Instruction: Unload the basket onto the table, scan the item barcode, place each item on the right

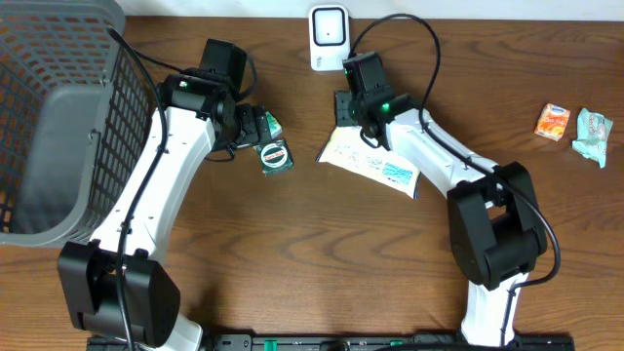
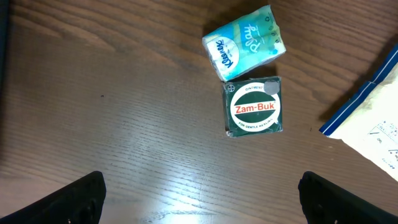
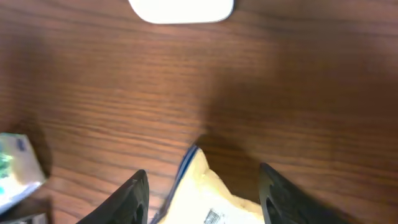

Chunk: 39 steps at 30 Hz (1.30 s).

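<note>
Lying flat on the table (image 1: 292,244) just below the scanner (image 1: 329,37), the packet (image 1: 375,168) is the item nearest to being scanned. Its upper corner sits under the right pincer (image 3: 205,193). In the right wrist view that pincer is over the packet's blue-edged corner with its fingers apart and a sliver of table showing on either side. It reads as open, above the packet rather than clamped on it. A small barcode (image 3: 214,216) shows face up on the packet at the bottom of that view.

The left pincer (image 2: 202,202) hangs wide open above the bare table. A green tin (image 2: 254,107) and a tissue pack (image 2: 245,42) lie ahead of it, touching each other, and it touches neither.

The packet looks thin, light and floppy, probably a paper or film sachet with a glossy face. It would likely sag or fold if lifted by one corner, and a shallow pinch could slip off. The better hold is probably on the stiffer blue seam edge. The fingers should go well in from the corner and clear of the barcode, so that the code stays uncovered and fairly flat when turned toward the scanner. Since the code faces upward, the packet will probably need tilting to present it.
</note>
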Each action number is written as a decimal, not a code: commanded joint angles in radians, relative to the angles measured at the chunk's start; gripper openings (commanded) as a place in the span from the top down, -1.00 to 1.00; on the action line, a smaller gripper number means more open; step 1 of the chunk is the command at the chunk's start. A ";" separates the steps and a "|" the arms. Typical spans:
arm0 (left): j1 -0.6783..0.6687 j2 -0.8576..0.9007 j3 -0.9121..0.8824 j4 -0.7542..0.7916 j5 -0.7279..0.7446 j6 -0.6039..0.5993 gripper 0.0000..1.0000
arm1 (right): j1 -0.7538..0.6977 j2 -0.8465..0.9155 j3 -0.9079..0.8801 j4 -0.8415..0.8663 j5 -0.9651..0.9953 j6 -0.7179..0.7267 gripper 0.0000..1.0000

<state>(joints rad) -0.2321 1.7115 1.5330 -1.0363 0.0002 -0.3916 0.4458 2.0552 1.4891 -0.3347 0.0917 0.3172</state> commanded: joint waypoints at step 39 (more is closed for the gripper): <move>0.003 0.000 0.008 -0.003 -0.011 0.005 -0.95 | 0.025 -0.245 -0.019 -0.691 -0.172 -0.169 0.68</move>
<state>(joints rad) -0.2321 1.7115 1.5330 -1.0355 -0.0002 -0.3916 0.4622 1.8286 1.4750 -0.9512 -0.0788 0.1524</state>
